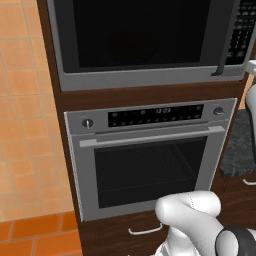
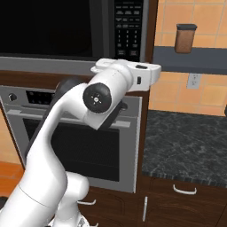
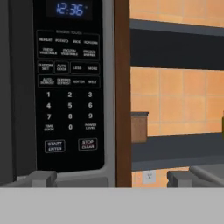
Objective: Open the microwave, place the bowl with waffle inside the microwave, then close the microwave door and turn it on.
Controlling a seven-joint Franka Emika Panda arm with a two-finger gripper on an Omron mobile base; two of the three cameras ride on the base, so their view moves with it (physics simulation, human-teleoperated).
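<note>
The microwave [image 1: 140,35] is built into the brown cabinet above the oven. Its dark glass door [image 1: 135,30] is shut, and the black curved handle [image 1: 226,40] runs down the door's right side. The keypad [image 3: 70,96] stands close in front of the hand, with the clock reading 12:36 and the start button [image 3: 54,145] at its lower left. My gripper [image 3: 111,179] is open; its fingertips [image 3: 41,178] stand wide apart with nothing held, level with the microwave's lower right corner. The white hand [image 2: 133,71] hovers just below the keypad [image 2: 128,26]. The bowl is out of view.
The steel oven [image 1: 145,160] with knobs sits under the microwave. To the right lie a dark stone counter [image 2: 186,146], a grey shelf [image 2: 190,60] carrying a brown canister [image 2: 185,38], and a wall outlet [image 3: 149,176]. Drawer handles [image 2: 184,190] sit below the counter.
</note>
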